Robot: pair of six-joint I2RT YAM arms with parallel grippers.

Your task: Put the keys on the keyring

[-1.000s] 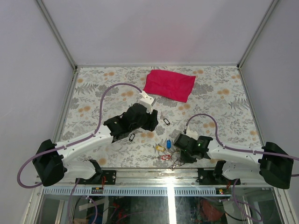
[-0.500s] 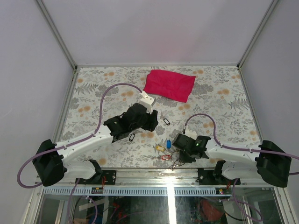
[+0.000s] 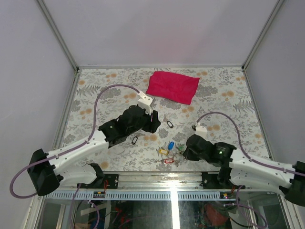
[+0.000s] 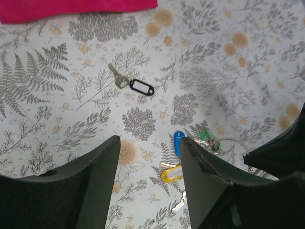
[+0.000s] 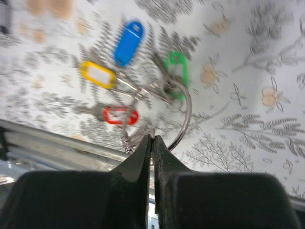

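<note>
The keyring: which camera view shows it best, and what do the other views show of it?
The right wrist view: the keyring is large and central, its wire arc apparently pinched by the shut right hand. The left wrist view shows a thin loop beside the green tag; the top view, a tiny glint.

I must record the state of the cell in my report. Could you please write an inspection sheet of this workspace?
Surface: table with a flowered cover, lying flat.
Job's things: keyring near the front edge, tagged keys bunched at it; black-tagged key lies apart; second black tag beside the left arm.
Clutter: red cloth at the back.
Grippers: left gripper open, empty; right gripper shut at the keyring's edge, a pinch on the wire cannot be told.
Cables: left arm's cable and right arm's cable, purple loops, off the keys.
Surroundings: pale walls, front rail; beyond it a dark area with loose cables and a reddish thing.
</note>
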